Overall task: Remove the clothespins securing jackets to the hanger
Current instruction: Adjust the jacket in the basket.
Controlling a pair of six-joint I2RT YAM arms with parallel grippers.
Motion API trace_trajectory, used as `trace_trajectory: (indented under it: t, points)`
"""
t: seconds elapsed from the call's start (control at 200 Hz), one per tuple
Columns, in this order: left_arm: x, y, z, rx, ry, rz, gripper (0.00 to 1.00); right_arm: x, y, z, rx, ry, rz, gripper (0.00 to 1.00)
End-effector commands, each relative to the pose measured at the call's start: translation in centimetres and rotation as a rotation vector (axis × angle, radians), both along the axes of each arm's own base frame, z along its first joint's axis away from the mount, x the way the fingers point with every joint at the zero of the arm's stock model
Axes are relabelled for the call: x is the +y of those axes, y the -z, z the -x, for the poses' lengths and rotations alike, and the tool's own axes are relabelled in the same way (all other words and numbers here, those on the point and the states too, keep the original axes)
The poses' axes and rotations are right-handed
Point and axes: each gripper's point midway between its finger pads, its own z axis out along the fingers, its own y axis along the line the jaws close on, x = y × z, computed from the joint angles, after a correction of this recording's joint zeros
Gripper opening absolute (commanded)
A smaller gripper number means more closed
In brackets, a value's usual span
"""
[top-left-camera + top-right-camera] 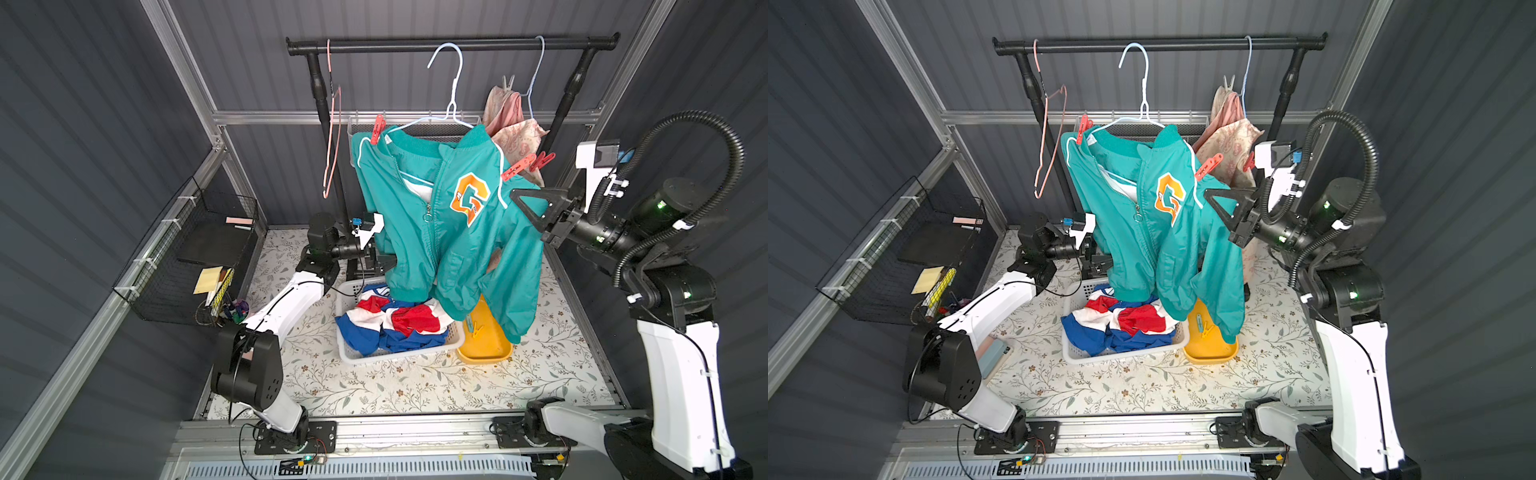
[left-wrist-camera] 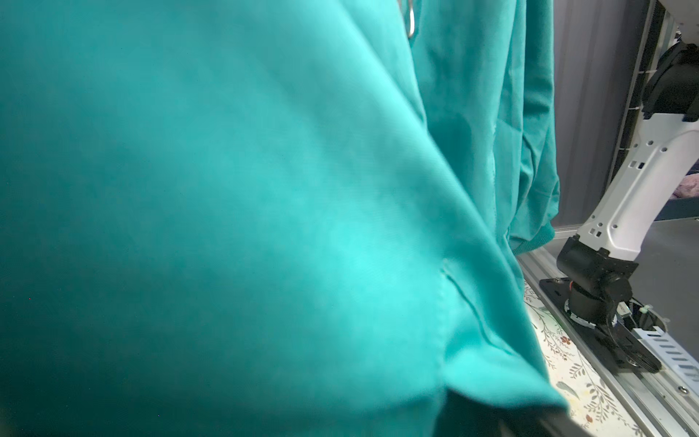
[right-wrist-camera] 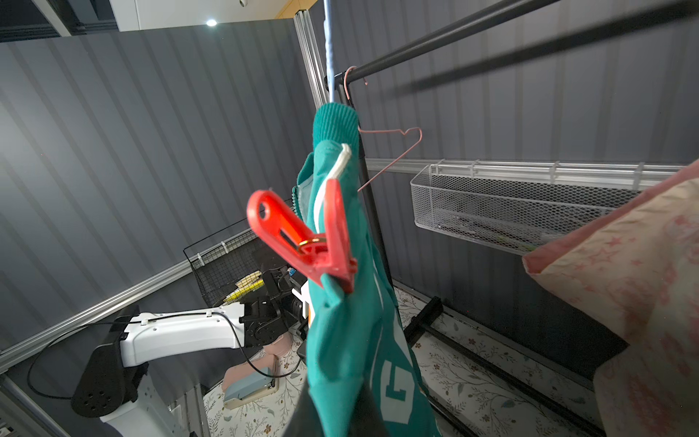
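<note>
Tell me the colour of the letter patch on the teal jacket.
Orange letter patch, white-edged; clearest in a top view.

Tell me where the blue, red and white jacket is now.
In both top views the blue, red and white jacket lies crumpled in the white basket mid-floor, below the hanging teal jacket, beside the yellow tray.

A robotics lab cell dressed as a laundry corner. Ribbed dark grey wall panels (image 1: 415, 16) in silver aluminium extrusion beams (image 1: 270, 117) enclose a floral-printed tabletop (image 1: 415, 386). At twelve o'clock stands a black metal garment rail (image 1: 453, 43); at nine o'clock hangs a black wire-mesh basket (image 1: 166, 266) of stationery; at six o'clock white-and-black robot arms (image 1: 286, 299) are bolted to a slotted silver aluminium base rail (image 1: 415, 432).
</note>
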Motion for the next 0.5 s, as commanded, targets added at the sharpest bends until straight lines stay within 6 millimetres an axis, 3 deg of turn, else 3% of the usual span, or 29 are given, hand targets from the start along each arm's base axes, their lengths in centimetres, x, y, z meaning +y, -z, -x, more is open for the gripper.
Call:
trace_trajectory:
  t: [0.0, 0.105, 0.16, 0.36, 0.38, 0.445, 0.495]
  points:
    - [0.0, -1.9, 1.2, -0.016, 0.005, 0.02, 0.99, -0.1, -3.6, 2.2, -0.168, -0.032, -0.043, 0.0]
    - [-0.2, -1.9, 0.8, 0.025, -0.004, 0.022, 0.89, 0.4, -3.4, 1.9, -0.154, -0.064, -0.056, 0.0]
    - [-0.2, -1.9, 0.7, 0.051, -0.014, 0.018, 0.79, 0.7, -3.4, 1.8, -0.151, -0.083, -0.058, 0.0]
    - [0.0, -3.2, 1.4, 0.106, -0.036, 0.031, 0.35, 2.6, -3.6, 2.2, -0.161, -0.15, -0.057, 0.0]
    - [0.1, -3.5, 1.4, 0.108, -0.044, 0.033, 0.31, 3.2, -3.1, 1.1, -0.14, -0.156, -0.052, 0.0]
    - [0.5, -4.3, 1.2, 0.13, -0.1, 0.042, 0.13, 4.1, -3.2, 1.0, -0.14, -0.182, -0.053, 0.0]
    - [0.9, -4.8, 0.7, 0.149, -0.162, 0.045, 0.04, 4.8, -3.4, 0.8, -0.141, -0.202, -0.057, 0.0]
